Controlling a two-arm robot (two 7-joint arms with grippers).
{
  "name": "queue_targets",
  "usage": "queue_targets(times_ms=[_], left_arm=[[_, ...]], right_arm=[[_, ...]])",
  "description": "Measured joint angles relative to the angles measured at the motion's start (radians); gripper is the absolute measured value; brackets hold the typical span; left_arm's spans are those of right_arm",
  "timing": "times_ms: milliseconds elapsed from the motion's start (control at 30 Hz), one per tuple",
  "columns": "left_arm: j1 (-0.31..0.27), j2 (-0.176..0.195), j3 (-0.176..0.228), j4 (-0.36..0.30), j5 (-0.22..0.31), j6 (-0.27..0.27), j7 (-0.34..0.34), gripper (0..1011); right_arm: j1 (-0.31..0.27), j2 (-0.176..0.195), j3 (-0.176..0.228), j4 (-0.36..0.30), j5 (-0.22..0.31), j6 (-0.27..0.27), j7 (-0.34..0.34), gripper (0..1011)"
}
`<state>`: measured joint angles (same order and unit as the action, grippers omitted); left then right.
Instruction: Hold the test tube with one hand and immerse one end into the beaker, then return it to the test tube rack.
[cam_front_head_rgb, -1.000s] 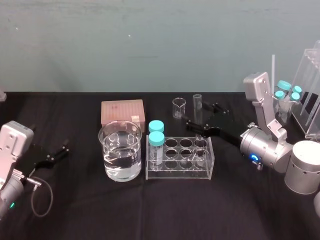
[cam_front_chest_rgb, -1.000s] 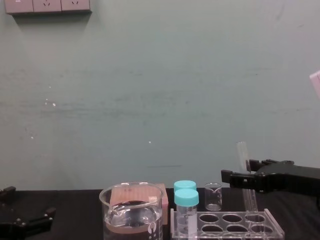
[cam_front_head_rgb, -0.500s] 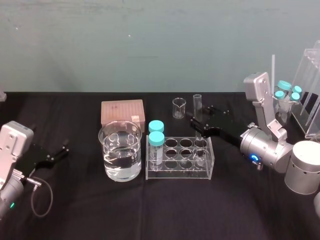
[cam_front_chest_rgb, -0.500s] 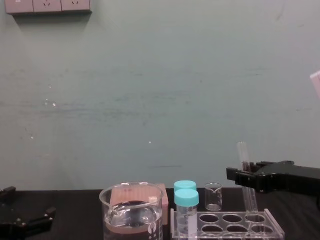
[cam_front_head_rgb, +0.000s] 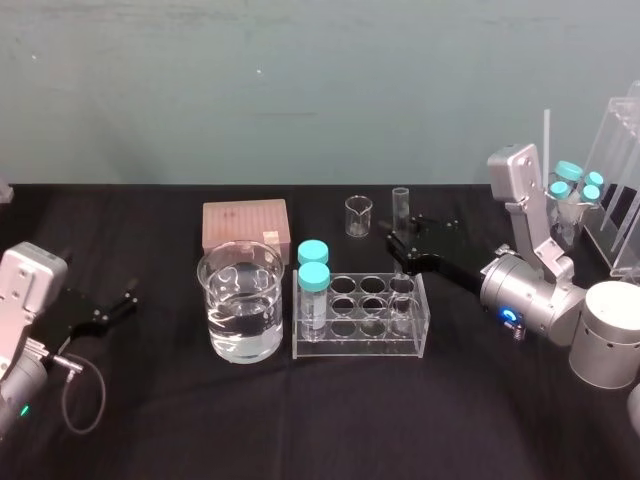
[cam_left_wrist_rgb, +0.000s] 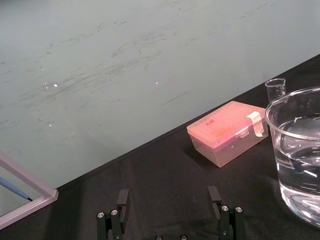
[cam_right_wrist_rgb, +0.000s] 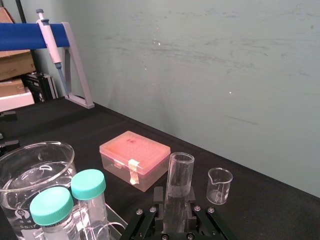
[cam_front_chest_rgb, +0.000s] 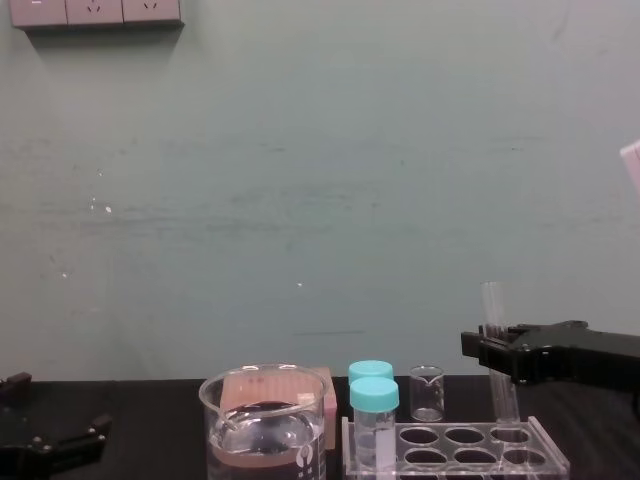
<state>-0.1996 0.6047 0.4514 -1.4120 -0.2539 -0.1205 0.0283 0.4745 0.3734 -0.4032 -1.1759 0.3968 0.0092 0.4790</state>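
The right gripper (cam_front_head_rgb: 403, 238), reaching in from the right of the head view, is clenched on the test tube (cam_front_head_rgb: 401, 205) a little below its open mouth. In the right wrist view the black fingers (cam_right_wrist_rgb: 159, 196) flank the glass at the bottom centre of the frame. In the chest view the gripper (cam_front_chest_rgb: 492, 345) crosses the tube (cam_front_chest_rgb: 493, 305) at lower right, with the rim poking above the black jaws.

The tube leans slightly. Its lower end appears to sit in the back right hole of the test tube rack (cam_front_head_rgb: 360, 345), though clear glass against clear acrylic makes the seating hard to confirm. The rack lies at centre frame on the black table (cam_front_head_rgb: 300, 420). Two teal-capped vials (cam_front_head_rgb: 313, 285) stand in its left-hand holes.

Just left of the rack stands the beaker (cam_front_head_rgb: 240, 300), partly filled with clear liquid and well apart from the tube. Behind the beaker is a pink pipette tip box (cam_front_head_rgb: 245, 225). A tiny glass beaker (cam_front_head_rgb: 358, 216) stands behind the rack, just left of the tube's top.

At the far lower left of the head view the left gripper (cam_front_head_rgb: 125, 303) is parked low over the table. In its own wrist view its fingers are spread wide around nothing (cam_left_wrist_rgb: 168, 195), with the beaker (cam_left_wrist_rgb: 300, 150) at the right edge.
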Motion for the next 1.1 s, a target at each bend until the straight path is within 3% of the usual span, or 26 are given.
queue_targets(times_ms=[367, 633, 1100], left_arm=[[0.000, 0.000, 0.000, 0.000, 0.000, 0.000, 0.000, 1000], [0.000, 0.000, 0.000, 0.000, 0.000, 0.000, 0.000, 1000], [0.000, 0.000, 0.000, 0.000, 0.000, 0.000, 0.000, 1000]], right_arm=[[0.000, 0.000, 0.000, 0.000, 0.000, 0.000, 0.000, 242], [-0.021, -0.005, 0.014, -0.014, -0.009, -0.067, 0.018, 242], [-0.050, 0.001, 0.033, -0.048, -0.013, -0.133, 0.047, 242]])
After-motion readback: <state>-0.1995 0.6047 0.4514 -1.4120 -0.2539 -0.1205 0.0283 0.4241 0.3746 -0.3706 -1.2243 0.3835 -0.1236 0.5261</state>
